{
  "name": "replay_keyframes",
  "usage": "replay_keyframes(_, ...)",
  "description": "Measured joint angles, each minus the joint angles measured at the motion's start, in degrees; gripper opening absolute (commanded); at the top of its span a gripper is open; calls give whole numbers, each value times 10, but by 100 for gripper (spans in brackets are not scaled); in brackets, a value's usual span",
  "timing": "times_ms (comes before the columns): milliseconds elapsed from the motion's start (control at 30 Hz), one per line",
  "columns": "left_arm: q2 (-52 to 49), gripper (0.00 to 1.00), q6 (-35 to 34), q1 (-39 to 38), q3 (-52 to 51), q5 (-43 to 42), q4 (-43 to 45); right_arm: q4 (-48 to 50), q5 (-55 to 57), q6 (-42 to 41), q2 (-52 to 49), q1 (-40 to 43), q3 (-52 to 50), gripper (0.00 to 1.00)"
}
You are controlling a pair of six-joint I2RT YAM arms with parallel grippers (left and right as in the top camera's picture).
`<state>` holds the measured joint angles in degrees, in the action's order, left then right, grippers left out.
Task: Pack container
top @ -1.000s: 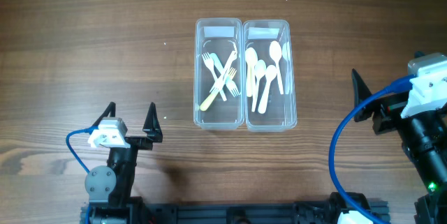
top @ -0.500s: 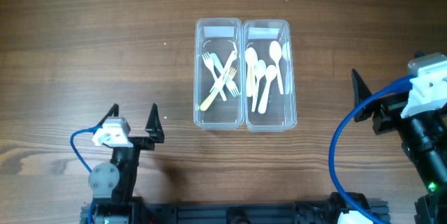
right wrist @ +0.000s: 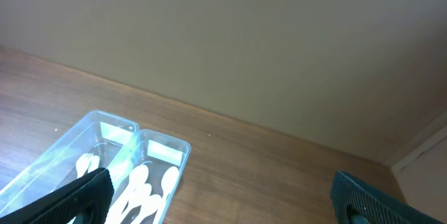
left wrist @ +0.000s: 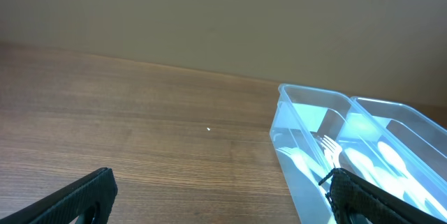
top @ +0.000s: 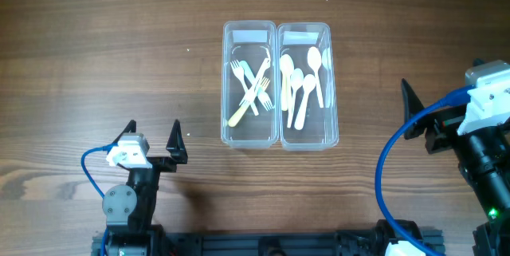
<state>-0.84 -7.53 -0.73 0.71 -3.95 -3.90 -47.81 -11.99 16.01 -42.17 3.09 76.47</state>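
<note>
I am looking down on the tabletop (top: pixel 96 49), where the container (top: pixel 250 131) is sitting upright around the middle, toward the far side, its two long clear tubs joined side by side and running away from the arms. The tub on my left arm's side is holding pale forks (top: pixel 253 88) lying crossed over one another. The tub on my right arm's side is holding white spoons (top: pixel 301 88) lying roughly lengthwise. The left tool (top: pixel 152 126) is sitting near the front edge of the tabletop, off to the left of the container and well apart from it. It is pointing toward the far side with its two dark fingers spread wide and nothing between them, and its wrist camera is catching the container's far end at the right of its view. The right tool (right wrist: pixel 216 206) is sitting out at the right side, also well apart from the container. Its wrist camera is showing both fingers spread wide and gripping nothing, with the container low at the left of that view. From above I am only making out one of its fingers (top: pixel 410 100). A blue cable (top: pixel 388 168) is looping beside the right arm.
</note>
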Motion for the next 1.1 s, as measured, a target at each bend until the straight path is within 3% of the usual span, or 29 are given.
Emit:
replay_keyframes(267,0,100,0,0,0,0,0,-50,0,0,0,0,-3,100)
replay_keyframes(400,0,100,0,0,0,0,0,16,-9,1,9,0,-40,100)
replay_keyframes(733,0,100,0,0,0,2,0,289,-28,4,183,0,-378,100)
replay_keyframes(1100,0,100,0,0,0,2,0,405,-30,4,342,0,-592,100)
